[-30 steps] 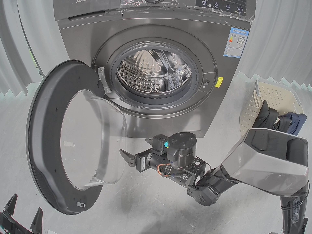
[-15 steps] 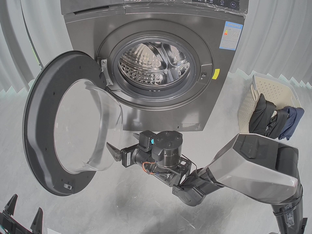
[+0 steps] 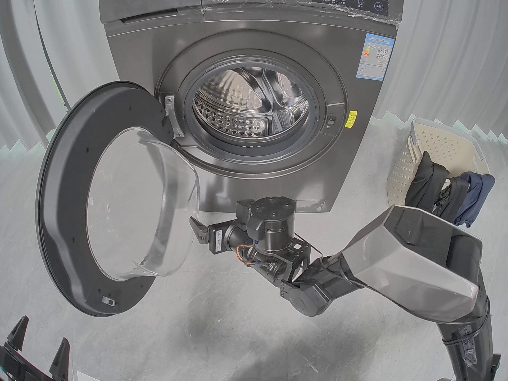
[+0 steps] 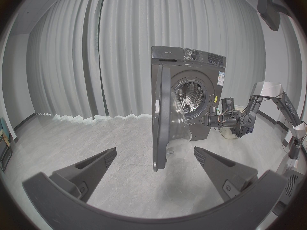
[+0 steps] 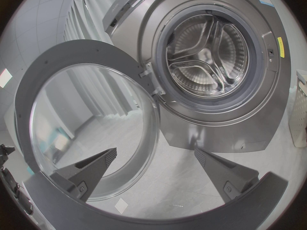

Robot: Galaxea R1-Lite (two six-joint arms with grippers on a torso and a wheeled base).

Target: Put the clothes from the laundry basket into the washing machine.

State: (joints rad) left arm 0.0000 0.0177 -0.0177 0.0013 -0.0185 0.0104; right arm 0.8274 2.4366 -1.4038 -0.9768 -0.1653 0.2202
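Note:
The grey washing machine [image 3: 248,22] stands ahead with its round door [image 3: 69,197] swung wide to the left. Its steel drum [image 3: 248,104] shows no clothes inside. To the right, on the floor, a cream laundry basket [image 3: 450,141] holds dark clothes [image 3: 431,186] and a blue garment [image 3: 479,186] draped over its rim. My right gripper [image 3: 197,228] hangs low in front of the machine, beside the door's glass bulge, open and holding nothing [image 5: 155,150]. My left gripper [image 3: 42,332] sits at the lower left, open and empty [image 4: 154,149].
The open door [image 4: 160,112] juts out into the floor space left of the machine. Pale curtains [image 4: 96,64] line the walls behind. Bare grey floor [image 3: 211,334] lies between the machine and me. The basket's edge [image 5: 299,112] is near the machine's right side.
The camera shifted at first. Since then my right gripper has drawn nearer the machine's front, still open. The left gripper has stayed put.

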